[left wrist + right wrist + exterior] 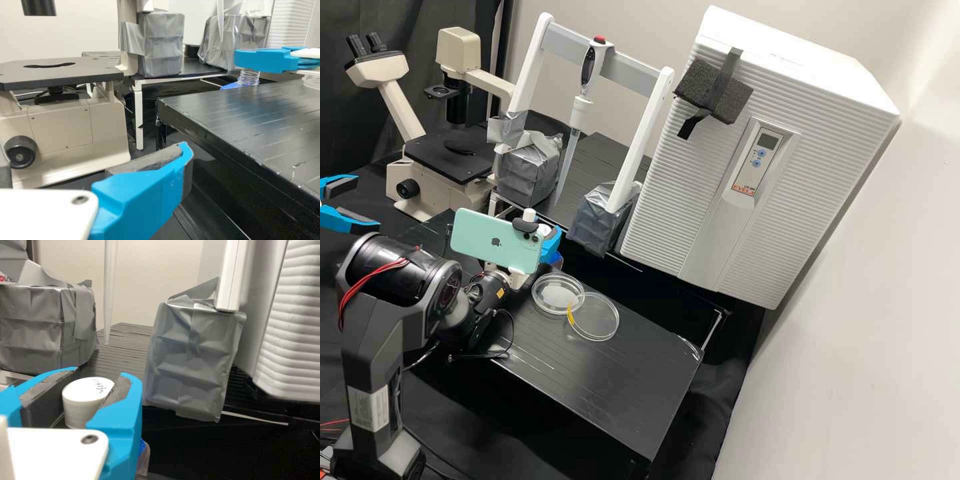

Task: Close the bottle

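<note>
My right gripper [89,382] is shut on a white round cap [86,395], which sits upright between the blue fingers. From the left wrist view, the right gripper [270,57] hovers just above the threaded neck of a clear bottle [248,77] at the far side of the black bench [250,130]. In the high view the right gripper [551,245] is partly hidden behind a teal phone [497,240] mounted on the arm. My left gripper [343,200] is off the bench's left side, open and holding nothing. One of its fingers [150,185] is low beside the bench edge.
Two clear petri dishes [557,292] [595,316] lie mid-bench. A microscope [433,153] stands at the back left. A pipette [577,120] hangs from a white stand on grey-taped blocks [527,167] [600,217]. A large white appliance [753,153] fills the right.
</note>
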Available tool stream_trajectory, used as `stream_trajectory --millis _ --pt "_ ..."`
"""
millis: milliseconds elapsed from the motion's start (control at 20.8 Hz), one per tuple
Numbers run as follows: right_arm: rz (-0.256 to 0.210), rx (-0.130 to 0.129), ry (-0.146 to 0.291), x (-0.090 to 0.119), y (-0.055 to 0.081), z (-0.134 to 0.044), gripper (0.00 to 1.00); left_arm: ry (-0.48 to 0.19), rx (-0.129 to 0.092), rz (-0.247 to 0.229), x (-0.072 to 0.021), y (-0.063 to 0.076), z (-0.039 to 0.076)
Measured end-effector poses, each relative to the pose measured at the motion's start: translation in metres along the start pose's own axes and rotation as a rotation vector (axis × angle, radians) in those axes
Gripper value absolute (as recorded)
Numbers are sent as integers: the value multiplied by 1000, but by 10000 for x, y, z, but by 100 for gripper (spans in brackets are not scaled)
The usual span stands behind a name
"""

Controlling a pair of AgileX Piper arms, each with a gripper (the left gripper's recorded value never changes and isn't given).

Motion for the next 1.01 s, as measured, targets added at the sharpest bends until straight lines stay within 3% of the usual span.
stream_trajectory --millis 481,722,1010 --pt "14 -4 -4 33 33 14 0 0 0 0 0 0 0" --pt "-10 -3 -23 111 -5 39 0 0 0 0 0 0 0" --pt "-6 -2 -27 136 5 35 0 0 0 0 0 0 0"
